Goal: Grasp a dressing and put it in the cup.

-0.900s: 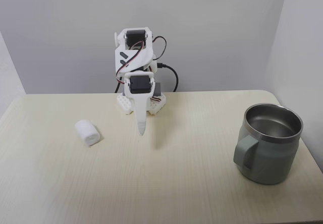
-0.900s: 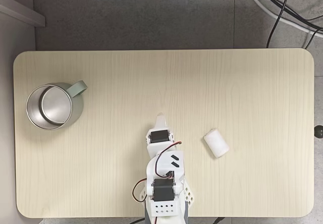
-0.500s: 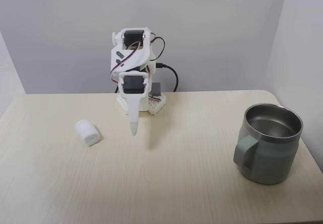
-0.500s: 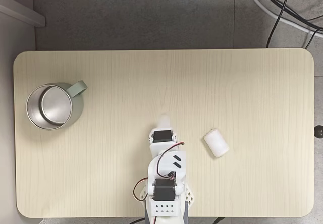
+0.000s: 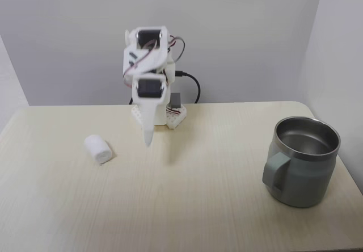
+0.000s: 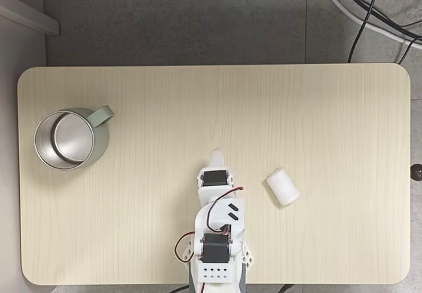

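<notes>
The gripper point(image 5: 148, 142), jaws looking closed and empty, is hanging above the table point(image 5: 187, 206); likely next: swinging toward the dressing point(image 5: 98, 149), well apart from the cup point(image 5: 302, 164).

Our arm point(image 5: 146, 64) stands folded at upper centre of a fixed view. Our gripper point(image 5: 148, 141) points down, fingers together, holding nothing.

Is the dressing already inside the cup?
No, the dressing lies on the table, far from the empty cup.
</notes>
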